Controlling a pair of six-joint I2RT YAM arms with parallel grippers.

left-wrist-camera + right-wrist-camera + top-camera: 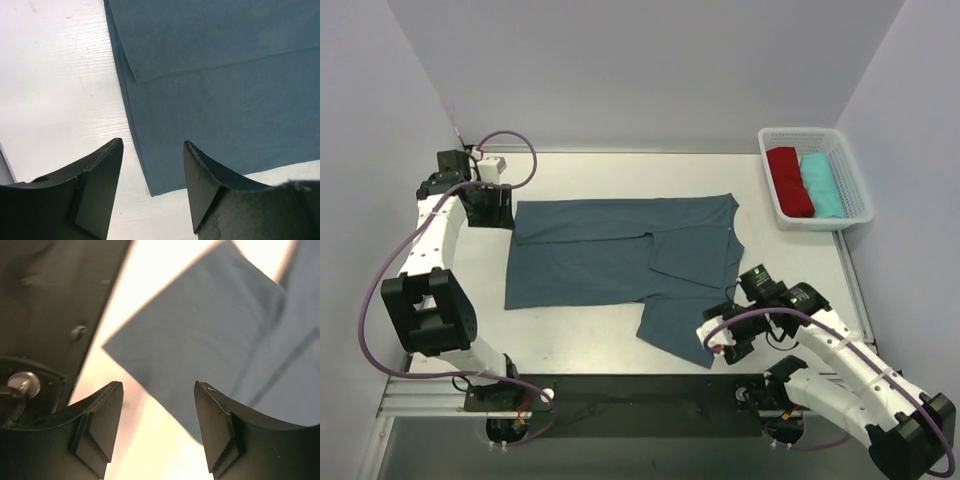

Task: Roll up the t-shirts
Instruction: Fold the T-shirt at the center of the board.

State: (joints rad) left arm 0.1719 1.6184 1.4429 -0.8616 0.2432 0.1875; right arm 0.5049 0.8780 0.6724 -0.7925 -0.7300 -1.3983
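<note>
A slate-blue t-shirt (610, 255) lies flat on the white table (570, 335), with its upper edge folded over and a sleeve sticking out at the front right. My left gripper (490, 208) is open just off the shirt's far-left corner. In the left wrist view (153, 141) the front-left corner of the shirt (225, 100) lies between the open fingers, untouched. My right gripper (718, 338) is open beside the sleeve's front-right corner. In the right wrist view (158, 383) the sleeve (210, 330) lies just ahead of the fingers. Neither gripper holds anything.
A white basket (858, 190) at the back right holds a rolled red shirt (789, 180) and a rolled teal shirt (822, 185). A dark strip (620, 400) runs along the table's near edge between the arm bases. Grey walls close in the left, back and right.
</note>
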